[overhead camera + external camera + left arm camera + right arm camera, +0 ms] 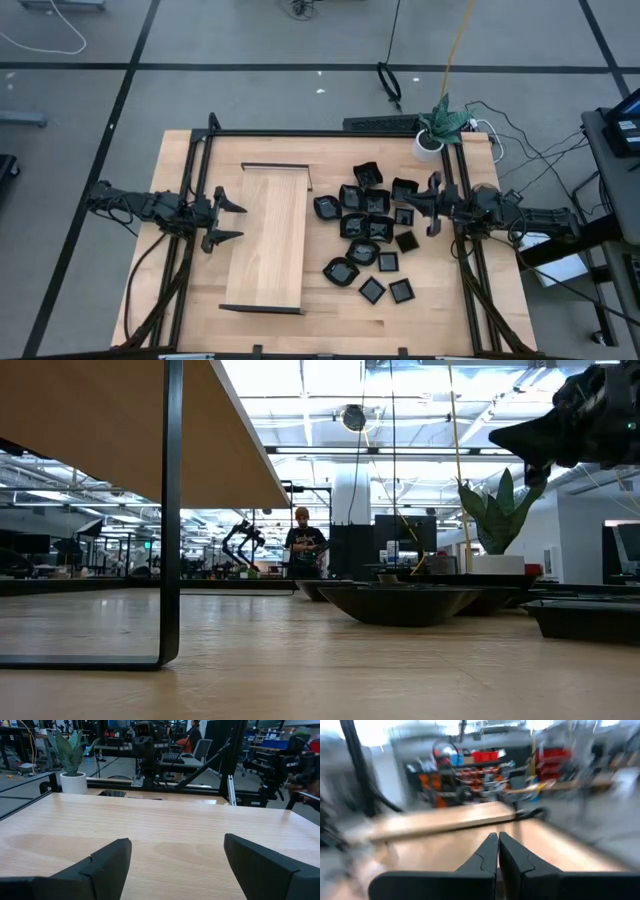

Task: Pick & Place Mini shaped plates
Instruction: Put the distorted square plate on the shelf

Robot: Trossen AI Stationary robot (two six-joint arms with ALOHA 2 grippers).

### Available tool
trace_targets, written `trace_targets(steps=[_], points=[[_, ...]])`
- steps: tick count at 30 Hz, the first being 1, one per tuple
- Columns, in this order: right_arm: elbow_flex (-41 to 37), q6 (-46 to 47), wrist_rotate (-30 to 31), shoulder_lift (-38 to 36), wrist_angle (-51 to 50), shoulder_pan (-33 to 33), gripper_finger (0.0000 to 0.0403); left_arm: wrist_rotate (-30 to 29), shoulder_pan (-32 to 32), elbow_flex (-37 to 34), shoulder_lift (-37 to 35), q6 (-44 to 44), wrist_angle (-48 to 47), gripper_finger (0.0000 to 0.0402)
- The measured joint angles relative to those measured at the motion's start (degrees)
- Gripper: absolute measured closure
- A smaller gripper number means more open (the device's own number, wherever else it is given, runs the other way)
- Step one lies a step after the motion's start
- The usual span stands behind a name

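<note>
Several glossy black mini shaped plates (365,225) lie in a loose cluster on the table's right half; in the low view they show as dark shallow dishes (400,602). A long pale wooden board (268,235) stands left of them, raised on a black frame leg (171,510). My left gripper (240,221) is open at the board's left edge, held level, and its fingers (107,862) frame the bare board top. My right gripper (420,203) is shut and hangs above the right edge of the plate cluster, well clear of the table (515,435). Its shut fingers (498,847) point toward the board.
A potted plant (435,130) stands at the table's far right corner. A black frame (330,133) runs round the table's edges. Bare table top lies near the front edge (330,320). A person (303,545) stands far off in the room beyond.
</note>
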Motion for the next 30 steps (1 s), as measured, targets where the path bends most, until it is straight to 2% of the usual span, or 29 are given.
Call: trace_targets(steps=[4, 14, 25, 27, 30], points=[[0.00, 9.23, 0.33, 0.00, 3.19, 0.00, 0.0399, 0.02, -0.01, 0.00, 0.00, 0.00, -0.01, 0.0080], [0.00, 9.60, 0.24, -0.02, 15.80, 0.00, 0.0399, 0.00, 0.02, 0.00, 0.02, 0.00, 0.01, 0.0080], [0.04, 9.33, 0.54, 0.01, 6.49, -0.01, 0.0399, 0.00, 0.01, 0.00, 0.02, 0.00, 0.01, 0.0080], [0.04, 8.32, 2.20, 0.18, 6.63, -0.02, 0.0399, 0.01, 0.00, 0.00, 0.01, 0.00, 0.01, 0.0080], [0.22, 8.45, 8.24, 0.32, 7.42, 0.00, 0.0395, 0.02, 0.01, 0.00, 0.02, 0.00, 0.01, 0.0080]])
